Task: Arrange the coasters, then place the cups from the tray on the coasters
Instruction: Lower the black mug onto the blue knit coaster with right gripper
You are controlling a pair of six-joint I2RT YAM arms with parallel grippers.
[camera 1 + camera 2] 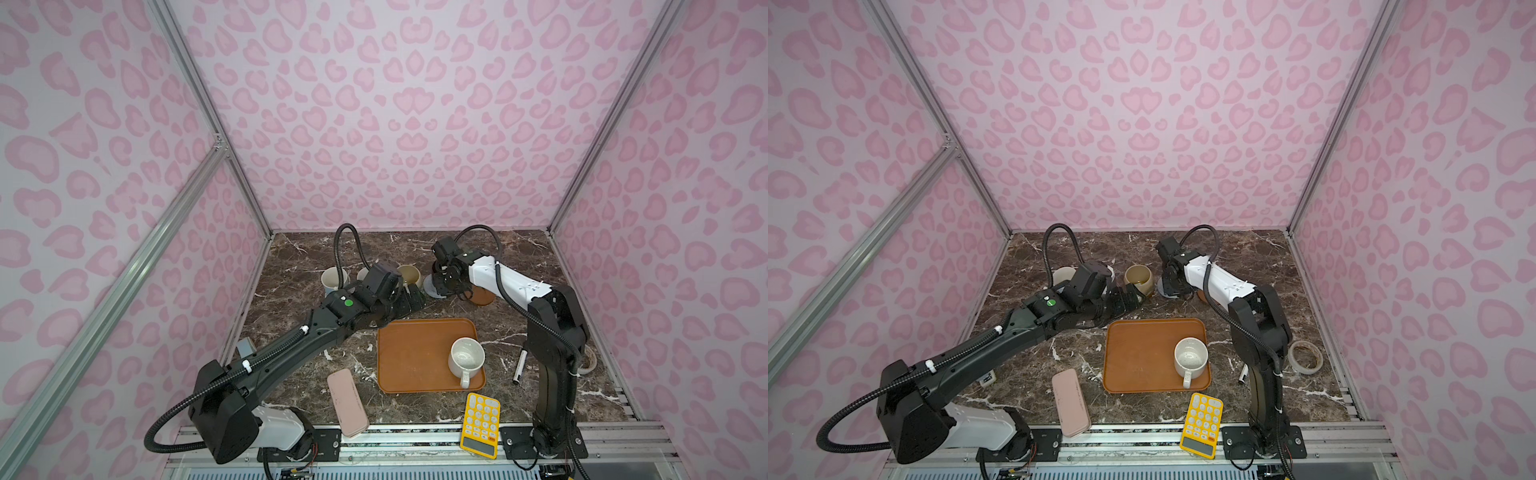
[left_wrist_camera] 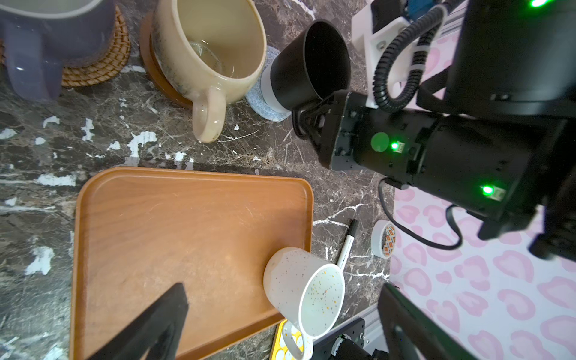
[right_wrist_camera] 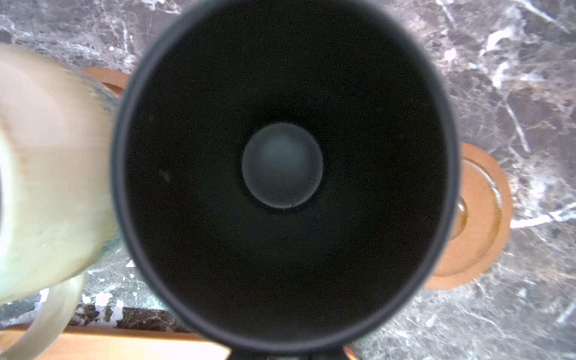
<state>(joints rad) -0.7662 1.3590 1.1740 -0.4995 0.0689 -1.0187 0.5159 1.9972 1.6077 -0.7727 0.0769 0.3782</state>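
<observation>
Across both top views, the left arm reaches forward, its left gripper [image 1: 409,301] spread wide and empty; a speckled white mug [image 1: 466,357] stands on the orange-brown rectangular tray [image 1: 409,353]. Left wrist view: the right gripper [image 2: 300,120] is at the handle of the black mug [image 2: 308,62], which is on the woven grey-blue round coaster [image 2: 263,103]; whether it grips is unclear. Right wrist view: that mug's mouth fills the frame.
</observation>
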